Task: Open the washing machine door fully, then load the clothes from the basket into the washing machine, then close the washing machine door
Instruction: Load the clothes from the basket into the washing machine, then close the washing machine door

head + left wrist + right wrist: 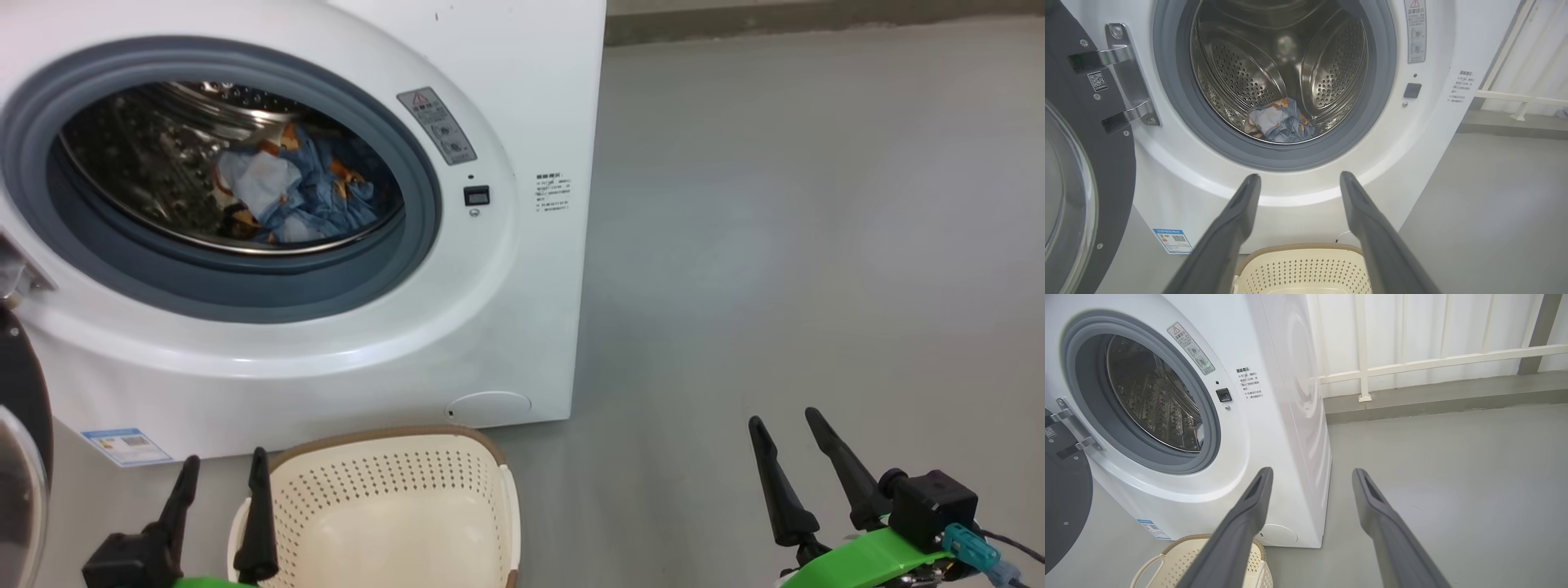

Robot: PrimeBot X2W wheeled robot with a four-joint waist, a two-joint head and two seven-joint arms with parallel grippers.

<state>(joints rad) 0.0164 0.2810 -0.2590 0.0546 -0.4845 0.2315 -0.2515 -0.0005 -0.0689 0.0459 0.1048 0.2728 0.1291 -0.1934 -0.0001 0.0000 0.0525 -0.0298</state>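
The clothes (294, 196) lie inside the washing machine (522, 269), door (1114, 171) open, while the left gripper (226, 459), by the basket (392, 490), and right gripper (784, 418) hold their fingers apart.

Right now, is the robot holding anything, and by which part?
Nothing. The left gripper and right gripper are open and empty; the clothes lie in the washing machine.

A smooth grey floor (816, 245) runs back to a low grey kerb (1433, 396). A cream metal railing (1453, 358) stands with its post on the kerb, in front of white panelling (1412, 326).
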